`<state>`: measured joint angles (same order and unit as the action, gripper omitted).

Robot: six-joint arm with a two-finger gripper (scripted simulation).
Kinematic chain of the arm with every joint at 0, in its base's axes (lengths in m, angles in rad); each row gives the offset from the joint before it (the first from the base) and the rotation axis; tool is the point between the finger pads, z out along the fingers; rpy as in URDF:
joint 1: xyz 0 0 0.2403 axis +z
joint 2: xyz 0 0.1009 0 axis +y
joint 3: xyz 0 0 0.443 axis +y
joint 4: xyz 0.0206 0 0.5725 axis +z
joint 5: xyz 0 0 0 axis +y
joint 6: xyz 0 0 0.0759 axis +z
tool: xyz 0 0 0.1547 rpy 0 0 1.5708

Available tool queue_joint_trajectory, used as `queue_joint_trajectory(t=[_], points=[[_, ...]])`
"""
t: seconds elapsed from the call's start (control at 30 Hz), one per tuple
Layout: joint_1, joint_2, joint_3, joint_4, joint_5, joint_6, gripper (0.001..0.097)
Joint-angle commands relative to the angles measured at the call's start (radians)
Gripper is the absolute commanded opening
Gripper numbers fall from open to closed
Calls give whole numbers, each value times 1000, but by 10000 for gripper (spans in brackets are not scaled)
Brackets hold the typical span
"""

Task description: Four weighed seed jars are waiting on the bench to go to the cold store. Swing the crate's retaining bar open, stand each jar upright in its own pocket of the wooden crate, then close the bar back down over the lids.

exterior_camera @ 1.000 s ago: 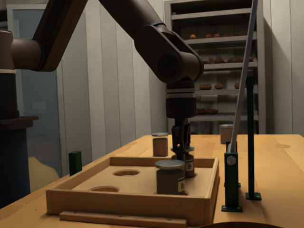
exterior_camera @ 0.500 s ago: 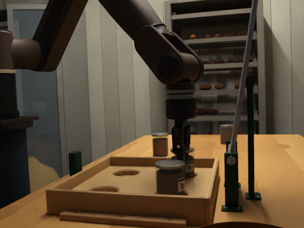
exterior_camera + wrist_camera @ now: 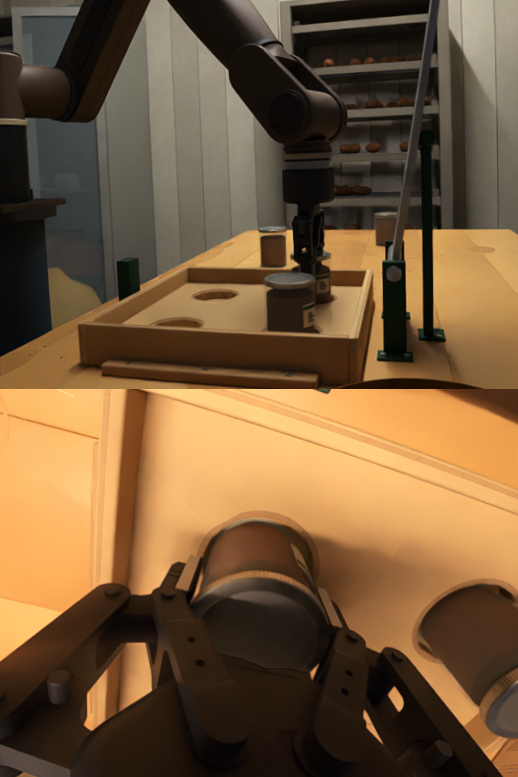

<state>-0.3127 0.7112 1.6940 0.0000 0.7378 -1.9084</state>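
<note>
My gripper (image 3: 308, 255) (image 3: 260, 589) reaches straight down into the wooden crate (image 3: 226, 322), its two fingers closed on the sides of a seed jar (image 3: 260, 589) (image 3: 320, 278) just under the grey lid. That jar stands upright in the crate's far right pocket. A second jar (image 3: 291, 301) (image 3: 480, 649) stands upright in the near right pocket. The two left pockets (image 3: 214, 294) (image 3: 178, 322) are empty holes. Two more jars stand on the bench behind the crate, one (image 3: 273, 246) at the far edge and one (image 3: 385, 227) further right. The grey retaining bar (image 3: 414, 134) is swung up, leaning steeply from its green hinge post (image 3: 394, 310).
Behind the bench a shelving rack (image 3: 376, 113) holds brown loaves against the panelled wall. A tall green post (image 3: 426, 234) stands right of the hinge post, and a short green block (image 3: 128, 277) stands at the crate's left. The arm's dark base fills the left side.
</note>
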Motion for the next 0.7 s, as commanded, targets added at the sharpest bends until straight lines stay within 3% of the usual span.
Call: queue_joint_trajectory(t=[0.0,0.1,0.67], points=[[0,-1,-1,0,0,0,667],[0,-1,-1,0,0,0,800],[0,-29,4,0,21,0,800]])
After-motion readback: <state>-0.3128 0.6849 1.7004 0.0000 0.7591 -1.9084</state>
